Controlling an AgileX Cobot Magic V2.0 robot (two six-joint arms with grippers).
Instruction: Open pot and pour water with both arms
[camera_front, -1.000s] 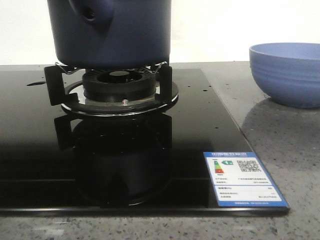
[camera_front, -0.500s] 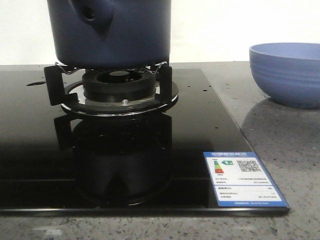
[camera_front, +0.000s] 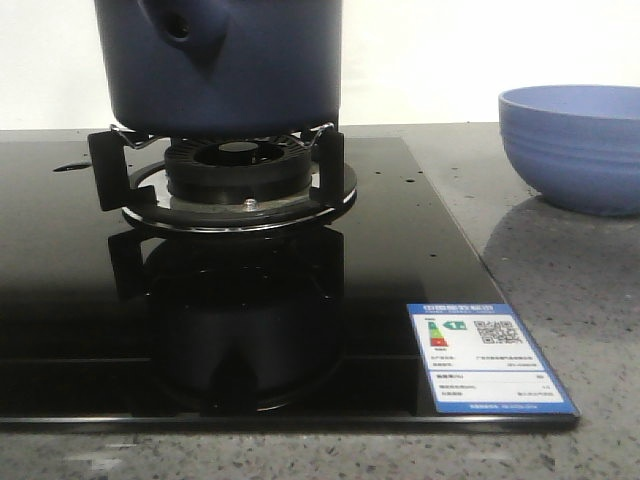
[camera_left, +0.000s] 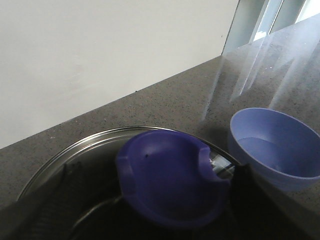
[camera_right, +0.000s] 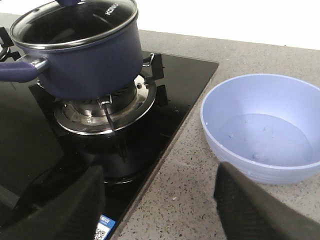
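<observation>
the speckled grey countertop (camera_front: 560, 290) carried a black glass cooktop (camera_front: 80, 300) on the left and a light-blue bowl (camera_front: 575, 145) at the far right, just beside the cooktop's edge.

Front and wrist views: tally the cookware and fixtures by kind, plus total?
Pot: 1
Lid: 1
Bowl: 1
Burner: 1
Label: 1
Total: 5
</observation>
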